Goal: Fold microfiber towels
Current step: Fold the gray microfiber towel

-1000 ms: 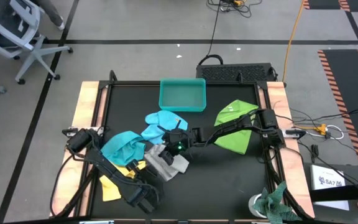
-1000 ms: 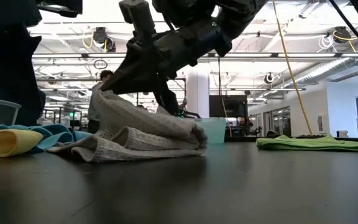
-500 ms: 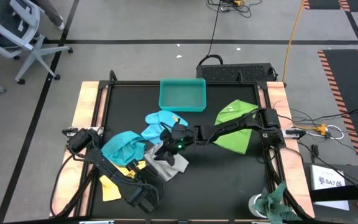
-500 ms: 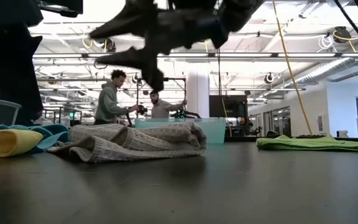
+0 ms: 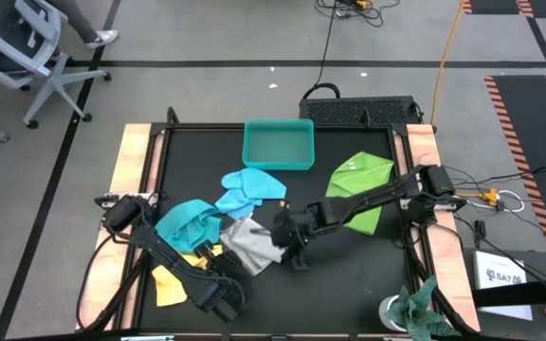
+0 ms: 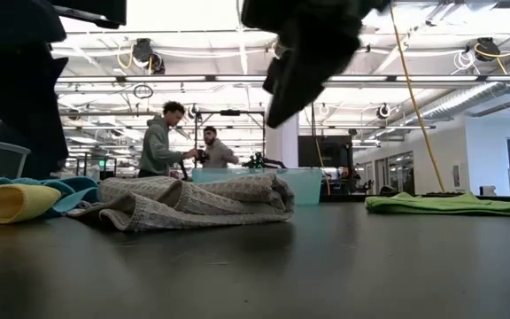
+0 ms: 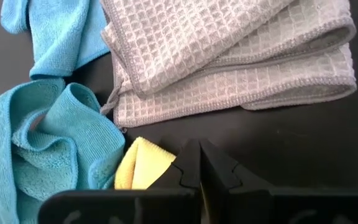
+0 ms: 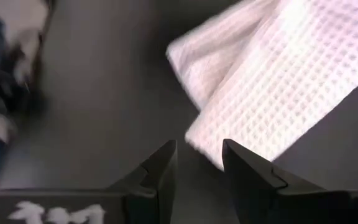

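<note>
The pale grey waffle towel (image 5: 247,244) lies folded in layers on the black table, near the middle. My right gripper (image 8: 197,155) is open; it hangs above the table just right of the towel (image 6: 193,199), clear of it. My left gripper (image 7: 199,165) is shut, low near the table's near left. Its tips are beside a fold of the yellow towel (image 7: 138,171); whether they touch it I cannot tell. A turquoise towel (image 5: 186,223) lies crumpled left of the grey one, a light blue towel (image 5: 249,188) behind it, and a lime green towel (image 5: 358,189) at the right.
A teal plastic tray (image 5: 278,144) stands at the table's far middle. A mottled green-and-white rag (image 5: 420,308) lies off the near right corner. Two people stand in the room beyond the table in the low view. Bare black table lies near and right of the grey towel.
My right gripper has opened and let go of the grey towel's raised edge, which has dropped flat onto the folded pile. It then rolled and went toward the table's near right, clear of the towel.
</note>
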Motion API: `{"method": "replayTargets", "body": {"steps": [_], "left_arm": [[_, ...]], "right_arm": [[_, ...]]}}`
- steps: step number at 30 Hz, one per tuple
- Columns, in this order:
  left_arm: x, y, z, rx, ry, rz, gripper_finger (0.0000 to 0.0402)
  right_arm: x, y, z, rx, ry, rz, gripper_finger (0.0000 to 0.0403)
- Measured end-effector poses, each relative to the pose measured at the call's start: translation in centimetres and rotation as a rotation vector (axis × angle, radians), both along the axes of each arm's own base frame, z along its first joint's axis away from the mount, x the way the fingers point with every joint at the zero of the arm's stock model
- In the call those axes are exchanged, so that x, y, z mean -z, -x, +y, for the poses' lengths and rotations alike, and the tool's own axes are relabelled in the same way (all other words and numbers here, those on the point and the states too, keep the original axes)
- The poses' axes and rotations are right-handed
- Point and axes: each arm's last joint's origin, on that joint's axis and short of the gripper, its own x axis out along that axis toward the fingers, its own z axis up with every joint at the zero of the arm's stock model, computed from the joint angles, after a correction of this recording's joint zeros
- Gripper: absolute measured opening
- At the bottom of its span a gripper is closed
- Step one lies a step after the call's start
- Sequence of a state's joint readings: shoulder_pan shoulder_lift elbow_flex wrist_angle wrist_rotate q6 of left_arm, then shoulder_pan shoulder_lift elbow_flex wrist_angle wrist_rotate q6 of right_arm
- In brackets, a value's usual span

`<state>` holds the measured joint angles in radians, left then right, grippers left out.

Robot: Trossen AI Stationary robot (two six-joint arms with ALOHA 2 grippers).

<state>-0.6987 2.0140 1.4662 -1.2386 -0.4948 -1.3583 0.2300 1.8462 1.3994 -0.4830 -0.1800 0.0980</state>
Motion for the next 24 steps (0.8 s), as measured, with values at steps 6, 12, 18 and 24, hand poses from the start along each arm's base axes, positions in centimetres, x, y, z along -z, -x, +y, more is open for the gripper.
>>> {"method": "replayTargets", "body": {"steps": [6,12,18,24], "left_arm": [[0.0,-0.3,0.4,-0.005,-0.002,0.006,0.0001],[0.0,-0.4,0.5,-0.004,-0.003,0.008,0.0000],[0.0,-0.4,0.5,-0.005,-0.003,0.008,0.0000],[0.0,-0.3,0.6,-0.006,-0.008,0.014,0.0001]], "right_arm": [[0.3,0.8,1.8,-0.141,0.236,-0.040,0.0118],[0.1,0.7,2.1,-0.159,0.286,-0.081,0.0118],[0.7,0.7,2.4,-0.169,0.284,-0.080,0.0118],[3.6,1.5,3.7,-0.215,0.287,-0.079,0.0118]]}}
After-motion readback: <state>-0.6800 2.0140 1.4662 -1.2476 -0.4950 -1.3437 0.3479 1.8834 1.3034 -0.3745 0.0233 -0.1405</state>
